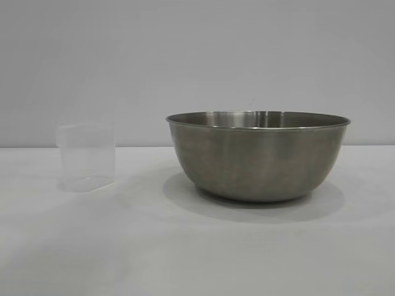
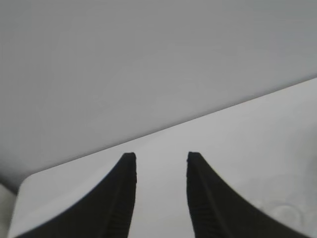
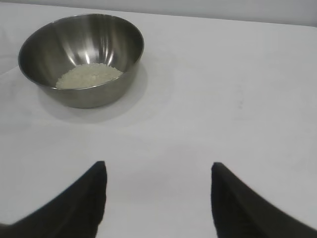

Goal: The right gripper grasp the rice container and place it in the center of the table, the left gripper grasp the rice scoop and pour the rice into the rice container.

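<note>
The rice container (image 1: 258,155), a big steel bowl, stands on the white table right of centre in the exterior view. In the right wrist view the rice container (image 3: 81,59) holds a heap of cream rice (image 3: 88,75). The rice scoop (image 1: 86,156), a clear plastic cup, stands upright and looks empty to the left of the bowl. My right gripper (image 3: 158,166) hovers open over bare table, well away from the bowl. My left gripper (image 2: 161,156) is open with nothing between its fingers, above the table near its edge. Neither arm shows in the exterior view.
The white table (image 1: 185,246) stretches wide in front of the bowl and cup. A plain grey wall (image 1: 185,55) stands behind. In the left wrist view the table's far edge (image 2: 163,128) and a rounded corner (image 2: 27,179) lie close to the fingers.
</note>
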`<move>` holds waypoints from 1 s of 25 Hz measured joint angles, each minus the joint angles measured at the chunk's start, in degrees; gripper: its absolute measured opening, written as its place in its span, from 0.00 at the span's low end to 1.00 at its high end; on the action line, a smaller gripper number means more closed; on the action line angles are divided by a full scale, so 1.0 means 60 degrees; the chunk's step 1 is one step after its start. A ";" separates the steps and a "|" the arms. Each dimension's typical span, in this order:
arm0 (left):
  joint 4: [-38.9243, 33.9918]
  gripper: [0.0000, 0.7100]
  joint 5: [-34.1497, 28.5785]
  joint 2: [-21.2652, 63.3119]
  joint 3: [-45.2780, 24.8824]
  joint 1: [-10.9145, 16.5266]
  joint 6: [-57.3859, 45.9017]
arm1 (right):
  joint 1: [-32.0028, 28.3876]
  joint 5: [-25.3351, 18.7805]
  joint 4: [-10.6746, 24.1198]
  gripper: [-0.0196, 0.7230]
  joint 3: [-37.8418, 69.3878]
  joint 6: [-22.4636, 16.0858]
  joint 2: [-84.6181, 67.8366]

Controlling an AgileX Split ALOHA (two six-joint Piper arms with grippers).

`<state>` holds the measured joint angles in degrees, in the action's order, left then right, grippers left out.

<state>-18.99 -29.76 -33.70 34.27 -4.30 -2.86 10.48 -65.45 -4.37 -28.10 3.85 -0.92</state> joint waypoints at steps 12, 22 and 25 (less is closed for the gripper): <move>0.1833 0.29 -0.4043 0.4212 -0.0048 0.0000 0.1111 | 0.0015 0.0000 0.0000 0.57 0.0000 0.0000 0.0000; 0.3324 0.29 -0.4967 0.4875 -0.0552 0.0000 0.1267 | 0.0015 0.0000 0.0000 0.57 0.0000 0.0000 0.0000; 0.3475 0.29 -0.5014 0.5260 -0.0812 0.0000 0.1403 | 0.0015 0.0000 0.0000 0.57 0.0000 0.0000 0.0000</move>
<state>1.87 -59.85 -2.14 29.40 -4.30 5.56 10.57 -65.45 -4.37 -28.10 3.85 -0.92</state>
